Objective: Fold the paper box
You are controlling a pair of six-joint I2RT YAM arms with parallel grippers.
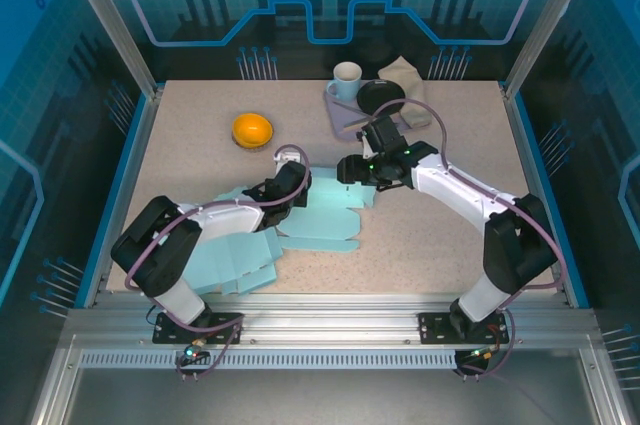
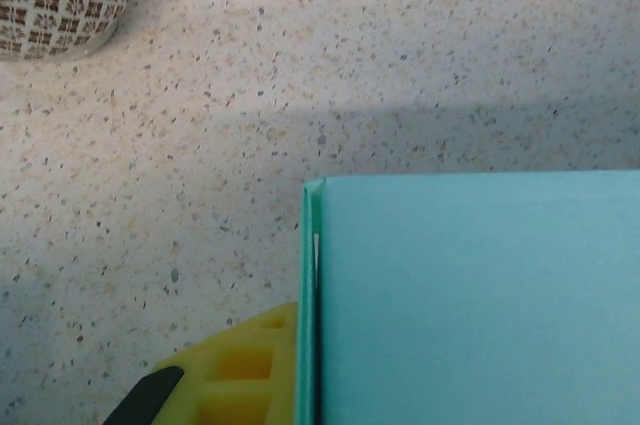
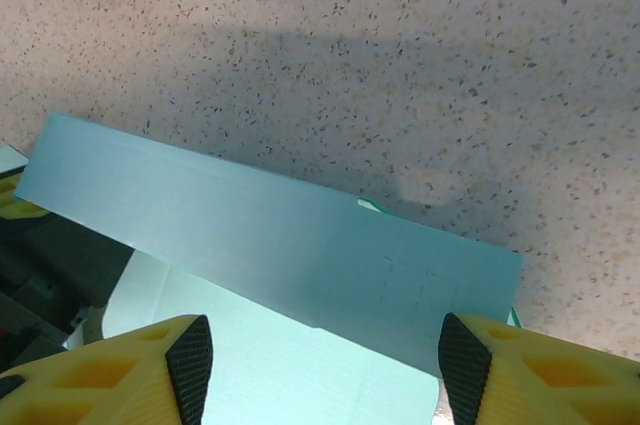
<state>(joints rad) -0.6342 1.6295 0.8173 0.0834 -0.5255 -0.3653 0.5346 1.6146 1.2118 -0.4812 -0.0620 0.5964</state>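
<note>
The paper box (image 1: pixel 322 217) is a flat teal cardboard sheet lying mid-table, partly creased, with more panels toward the left arm's base. My left gripper (image 1: pixel 290 189) rests on its left part. In the left wrist view one yellow finger (image 2: pixel 235 370) presses against the edge of a teal panel (image 2: pixel 470 295), which hides the other finger; the gripper is shut on that panel. My right gripper (image 1: pixel 348 169) hovers at the sheet's far edge. In the right wrist view a raised teal flap (image 3: pixel 290 235) stands ahead of its wide-apart fingertips (image 3: pixel 190 357), and nothing is gripped between them.
A patterned bowl holding an orange thing (image 1: pixel 252 130) sits to the far left of the sheet. At the back stand a white mug (image 1: pixel 346 79), a black bowl (image 1: pixel 381 95) on a grey tray (image 1: pixel 340 113), and a beige crumpled item (image 1: pixel 405 75).
</note>
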